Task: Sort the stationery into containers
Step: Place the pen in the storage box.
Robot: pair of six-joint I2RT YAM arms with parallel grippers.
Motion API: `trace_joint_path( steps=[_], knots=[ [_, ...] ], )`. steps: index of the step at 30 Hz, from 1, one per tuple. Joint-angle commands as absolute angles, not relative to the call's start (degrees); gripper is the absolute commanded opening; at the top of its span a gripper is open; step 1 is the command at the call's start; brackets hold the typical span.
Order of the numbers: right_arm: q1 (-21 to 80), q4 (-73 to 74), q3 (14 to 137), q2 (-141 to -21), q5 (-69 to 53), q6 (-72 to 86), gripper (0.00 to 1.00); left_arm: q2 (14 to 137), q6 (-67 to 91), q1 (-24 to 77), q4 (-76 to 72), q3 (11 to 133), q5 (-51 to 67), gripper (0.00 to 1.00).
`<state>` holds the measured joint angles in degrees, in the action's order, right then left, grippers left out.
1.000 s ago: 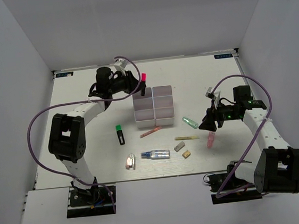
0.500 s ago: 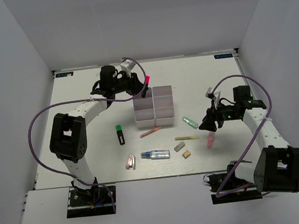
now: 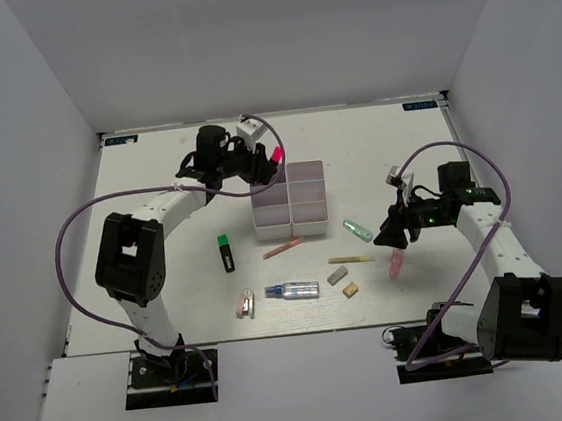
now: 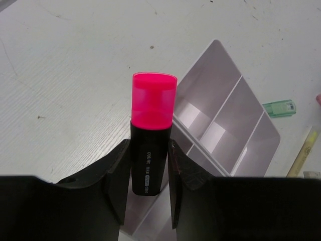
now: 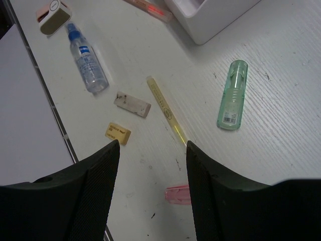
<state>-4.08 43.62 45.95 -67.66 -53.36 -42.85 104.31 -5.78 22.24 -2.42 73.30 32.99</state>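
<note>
Fingers of left gripper clamped on pink-capped marker near white divided box; right gripper spread wide, empty. Drop-off step, by the look of it: needs lowering into a compartment, then release.

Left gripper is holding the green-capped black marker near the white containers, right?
No. The left gripper holds the pink-capped black marker near the white containers, as the left wrist view shows. The green-capped marker lies on the table.

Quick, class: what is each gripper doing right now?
Left gripper: shut on the pink-capped black marker.
Right gripper: open, holding nothing.
</note>
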Motion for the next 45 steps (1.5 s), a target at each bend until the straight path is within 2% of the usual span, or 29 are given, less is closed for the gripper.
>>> trace_joint_path(
  steps=[1, 7, 10, 15, 26, 30, 31, 34, 35, 36, 37, 38, 39, 40, 41, 42, 44, 45],
  knots=[
    [-4.31, 44.82, 48.25, -67.94, -55.46, -44.38, 0.59, 103.53, -8.79, 22.68, 2.55, 76.02, 31.29, 0.01],
    [-4.31, 45.17, 48.34, -67.94, -55.55, -44.56, 0.59, 103.1, -10.63, 23.11, 2.9, 74.88, 29.27, 0.02],
    [-4.39, 45.18, 48.43, -67.94, -55.55, -44.74, 0.59, 101.87, -11.43, 23.99, 2.64, 73.74, 27.95, 0.19],
    [-4.39, 45.7, 48.43, -67.94, -55.9, -45.0, 0.59, 99.58, -12.74, 25.13, 1.85, 70.49, 25.75, 0.4],
    [-4.48, 46.06, 48.69, -67.67, -56.34, -45.09, 0.59, 95.72, -13.01, 26.37, 3.07, 69.52, 24.35, 0.65],
    [-4.57, 46.32, 48.6, -67.5, -56.25, -45.18, 0.59, 93.43, -12.14, 26.72, 3.87, 70.31, 23.12, 0.67],
    [-4.66, 46.32, 48.69, -67.67, -56.25, -45.18, 0.59, 92.73, -11.87, 26.72, 3.43, 70.23, 22.94, 0.65],
    [-4.66, 46.23, 49.04, -67.67, -56.08, -44.3, 0.57, 87.21, -8.54, 26.89, 4.39, 70.84, 17.08, 0.31],
    [-4.66, 46.4, 49.3, -68.11, -55.55, -44.04, 0.38, 86.23, -4.87, 26.81, 8.48, 71.1, 15.4, 0.1],
    [-4.66, 46.49, 49.48, -68.46, -55.37, -43.6, 0.19, 83.35, -3.01, 26.89, 10.79, 71.8, 13.47, 0.03],
    [-4.66, 46.76, 50.87, -68.81, -55.11, -42.03, 0.0, 82.8, -0.64, 26.89, 13.51, 72.68, 3.62, 0.0],
    [-4.75, 47.02, 51.32, -70.21, -53.72, -40.97, 0.0, 82.18, 6.69, 26.98, 23.63, 73.21, 0.38, 0.0],
    [-4.66, 47.37, 51.76, -70.83, -53.35, -39.04, 0.0, 80.7, 12.86, 26.72, 27.12, 73.56, -3.82, 0.0],
    [-4.66, 47.81, 53.42, -71.45, -53.18, -38.24, 0.14, 80.25, 14.92, 26.63, 30.03, 72.43, -13.7, 0.04],
    [-4.75, 48.6, 54.05, -72.76, -53.17, -37.45, 0.9, 79.72, 20.77, 26.37, 35.71, 70.59, -17.02, 0.18],
    [-4.66, 49.91, 55.36, -73.82, -53.78, -37.35, 0.91, 78.67, 25.79, 26.37, 40.64, 69.45, -21.05, 0.48],
    [-4.66, 51.33, 56.51, -74.09, -54.32, -37.01, 0.91, 76.91, 29.96, 26.37, 44.38, 63.77, -23.28, 0.72],
    [-4.57, 50.28, 55.99, -73.74, -53.97, -35.87, 0.91, 76.3, 31.01, 26.8, 44.82, 62.33, -23.38, 0.76]
  ],
)
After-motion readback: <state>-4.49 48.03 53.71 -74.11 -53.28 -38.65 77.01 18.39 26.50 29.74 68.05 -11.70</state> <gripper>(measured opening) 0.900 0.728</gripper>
